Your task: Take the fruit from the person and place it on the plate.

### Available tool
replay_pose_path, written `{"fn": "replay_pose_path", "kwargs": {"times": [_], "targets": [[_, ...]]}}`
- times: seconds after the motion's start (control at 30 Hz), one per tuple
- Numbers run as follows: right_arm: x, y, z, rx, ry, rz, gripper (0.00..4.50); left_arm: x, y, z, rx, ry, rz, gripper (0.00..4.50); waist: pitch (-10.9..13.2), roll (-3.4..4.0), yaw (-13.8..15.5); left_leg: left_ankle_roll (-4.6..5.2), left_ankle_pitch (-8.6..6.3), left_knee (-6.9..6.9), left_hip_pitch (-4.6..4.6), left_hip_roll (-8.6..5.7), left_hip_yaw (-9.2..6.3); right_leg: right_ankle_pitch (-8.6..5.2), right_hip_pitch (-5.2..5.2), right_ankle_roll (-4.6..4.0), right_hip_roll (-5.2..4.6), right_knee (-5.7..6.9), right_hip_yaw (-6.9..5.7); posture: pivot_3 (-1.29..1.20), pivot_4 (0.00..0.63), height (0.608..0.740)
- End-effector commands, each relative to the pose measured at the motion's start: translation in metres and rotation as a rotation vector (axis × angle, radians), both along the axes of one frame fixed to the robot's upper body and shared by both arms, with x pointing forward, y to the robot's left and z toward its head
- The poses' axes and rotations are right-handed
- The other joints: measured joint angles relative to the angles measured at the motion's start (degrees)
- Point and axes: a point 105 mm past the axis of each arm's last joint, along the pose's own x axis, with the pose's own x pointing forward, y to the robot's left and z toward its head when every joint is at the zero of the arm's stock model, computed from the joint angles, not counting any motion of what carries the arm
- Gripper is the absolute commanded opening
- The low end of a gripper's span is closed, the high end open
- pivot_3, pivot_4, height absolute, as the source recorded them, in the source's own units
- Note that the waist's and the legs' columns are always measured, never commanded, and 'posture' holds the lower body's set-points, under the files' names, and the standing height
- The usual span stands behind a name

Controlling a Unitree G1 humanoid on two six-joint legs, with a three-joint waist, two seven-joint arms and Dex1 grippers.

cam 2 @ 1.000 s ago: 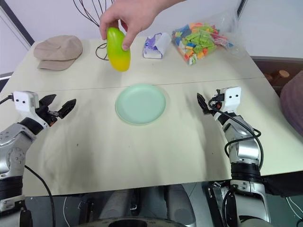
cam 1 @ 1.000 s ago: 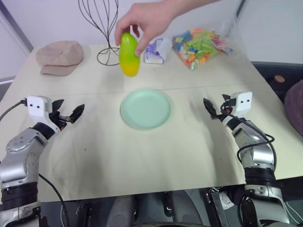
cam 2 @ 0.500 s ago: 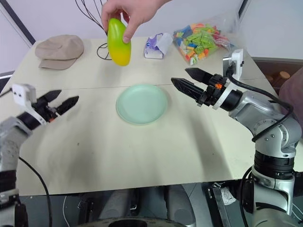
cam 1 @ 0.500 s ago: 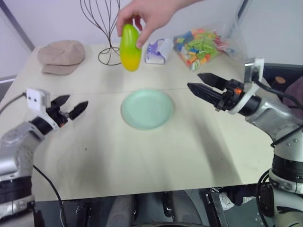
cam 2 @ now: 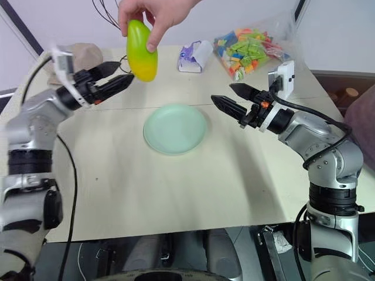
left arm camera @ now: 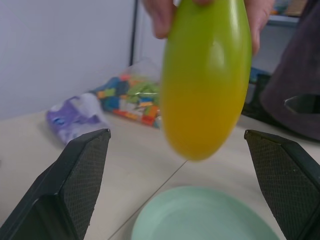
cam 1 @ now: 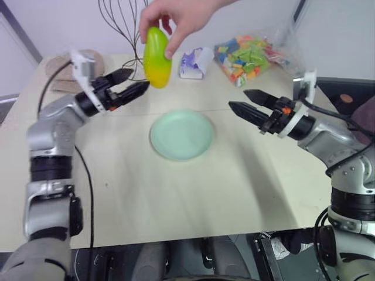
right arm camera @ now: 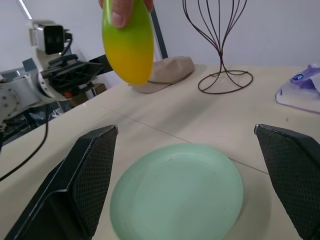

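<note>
Since 1 second ago our left gripper (cam 1: 136, 84) has risen to the fruit (cam 1: 157, 57), jaws released around nothing. Our right gripper (cam 1: 245, 102), jaws also released, hangs near the plate (cam 1: 180, 135); we judge grasping is next.

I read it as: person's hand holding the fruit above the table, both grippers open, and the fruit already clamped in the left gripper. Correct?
Not quite. The left gripper is open, but its fingers stand apart on either side of the fruit without touching it, as the left wrist view shows. The person's hand alone holds the fruit, above the table. The right gripper is open too.
</note>
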Motion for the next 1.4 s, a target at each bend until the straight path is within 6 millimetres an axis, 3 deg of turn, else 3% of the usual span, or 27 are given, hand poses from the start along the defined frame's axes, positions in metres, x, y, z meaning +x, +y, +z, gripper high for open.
{"fn": "replay_pose_path", "kwargs": {"times": [0.03,0.17,0.43,0.53,0.6,0.63,0.77,0.87,1.0,1.07,1.37,1.4], "targets": [[-0.006,-0.003,0.014,0.012,-0.071,-0.024,4.47,0.008,-0.01,0.014,-0.009,-0.07,-0.009,4.5,0.0,0.0,-0.01,0.0,0.0,0.0,-0.01,0.0,0.0,0.0,0.0,0.0,0.0,0.0,0.0,0.0,0.15,0.74],[-0.008,-0.005,0.012,0.014,-0.071,-0.049,4.47,0.017,-0.025,0.019,-0.029,-0.081,-0.037,4.5,0.0,0.0,-0.07,0.0,0.0,0.0,0.0,0.0,-0.01,0.01,-0.01,0.01,0.01,0.0,0.0,0.0,0.15,0.74],[-0.008,-0.008,0.011,0.022,-0.074,-0.082,4.47,0.019,-0.035,0.022,-0.051,-0.084,-0.074,4.5,0.0,0.0,-0.05,0.01,0.0,0.0,0.0,0.0,-0.02,0.01,-0.02,0.02,0.02,0.02,0.01,0.0,0.15,0.74],[-0.005,-0.011,0.011,0.023,-0.077,-0.099,4.5,0.018,-0.034,0.022,-0.051,-0.077,-0.077,3.7,0.0,0.0,-0.04,0.0,0.0,0.0,-0.01,0.0,-0.02,0.02,-0.02,0.03,0.01,0.01,0.01,0.0,0.15,0.74],[-0.004,-0.012,0.012,0.027,-0.079,-0.106,4.5,0.017,-0.034,0.022,-0.051,-0.08,-0.081,2.69,0.0,0.0,-0.06,0.01,0.0,0.0,-0.01,0.0,-0.02,0.02,-0.02,0.03,0.01,0.01,0.01,0.0,0.15,0.74],[-0.003,-0.012,0.012,0.028,-0.079,-0.107,4.5,0.015,-0.033,0.023,-0.054,-0.082,-0.087,2.46,0.0,0.0,-0.07,0.01,0.0,0.0,-0.01,0.0,-0.02,0.02,-0.02,0.03,0.01,0.02,0.0,0.0,0.15,0.74],[-0.002,-0.012,0.01,0.03,-0.077,-0.108,4.5,0.016,-0.032,0.022,-0.036,-0.081,-0.068,2.46,0.0,0.0,-0.04,0.01,0.0,0.0,-0.01,0.0,-0.03,0.02,-0.02,0.03,0.01,0.01,0.0,0.0,0.15,0.74],[-0.002,-0.011,0.008,0.023,-0.074,-0.106,4.5,0.015,-0.031,0.01,0.037,-0.042,-0.063,2.46,0.0,0.0,-0.04,0.0,0.0,0.0,-0.01,0.0,-0.03,0.02,-0.02,0.03,0.01,0.01,0.0,0.0,0.15,0.74],[-0.001,-0.012,0.005,0.028,-0.071,-0.115,4.5,-0.002,-0.038,-0.054,0.336,0.052,-0.138,2.46,-0.02,0.03,-0.32,0.01,0.0,-0.05,0.04,0.0,0.0,0.02,-0.01,0.03,0.02,0.02,0.06,0.0,0.15,0.74],[-0.001,-0.012,0.003,0.034,-0.07,-0.121,4.5,-0.004,-0.038,-0.067,0.377,0.072,-0.144,2.46,-0.01,0.02,-0.15,0.01,0.0,-0.07,0.06,0.0,-0.01,0.01,-0.01,0.02,0.02,0.03,0.07,0.0,0.15,0.74],[-0.001,-0.009,-0.005,0.057,-0.069,-0.14,4.5,0.008,-0.05,-0.085,0.611,-0.009,-0.16,2.46,0.02,-0.03,0.13,0.01,0.0,0.02,-0.03,-0.05,-0.02,0.02,-0.02,0.04,-0.02,0.0,0.04,0.0,0.15,0.74],[-0.001,-0.009,-0.007,0.057,-0.069,-0.145,4.5,0.01,-0.053,-0.084,0.603,-0.012,-0.166,2.96,0.02,-0.03,0.09,0.01,0.0,0.02,-0.03,-0.05,-0.02,0.03,-0.02,0.04,-0.02,0.01,0.04,0.0,0.15,0.74]]}}
